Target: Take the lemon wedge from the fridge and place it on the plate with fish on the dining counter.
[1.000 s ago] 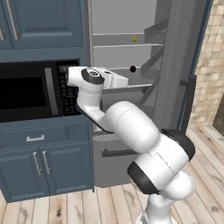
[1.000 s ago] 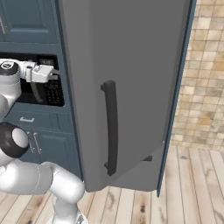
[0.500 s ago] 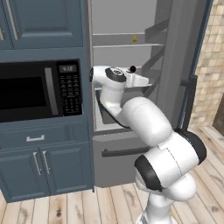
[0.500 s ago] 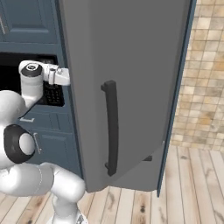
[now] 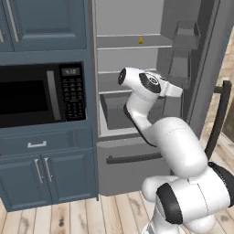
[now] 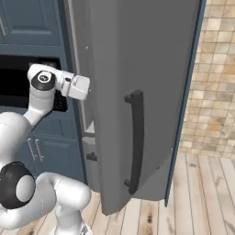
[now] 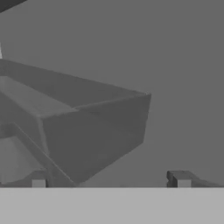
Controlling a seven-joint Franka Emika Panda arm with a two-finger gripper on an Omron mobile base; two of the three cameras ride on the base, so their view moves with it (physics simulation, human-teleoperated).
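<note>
Fridge [image 5: 137,27] open in the left base view, door [image 6: 137,92] swung wide toward the right, dark bar handle [image 6: 134,142] down its face in the right base view; grey shelves inside, a grey drawer [image 5: 114,109] at the lower part of the upper compartment; lower fridge drawer front with its dark bar handle [image 5: 132,158] shut beneath.

Lemon wedge [image 5: 141,40] lying on the upper shelf [image 5: 119,42], toward that shelf's right half, near its front edge; tiny and bright yellow against the grey.

White arm raised from the lower right of the left base view, hand at the inner side of the fridge door at the level of the middle shelf, well below the wedge and apart from it; gripper [image 7: 111,180] spread wide and holding nothing, two dark fingertips [image 7: 38,182] far apart at the bottom of the hand view, facing a grey door bin [image 7: 94,131] and flat grey wall.

Black microwave [image 5: 41,93] set in blue cabinets [image 5: 45,183] just left of the fridge; wooden floor [image 5: 68,219] below; tan tiled wall [image 6: 215,82] at the right of the right base view.
</note>
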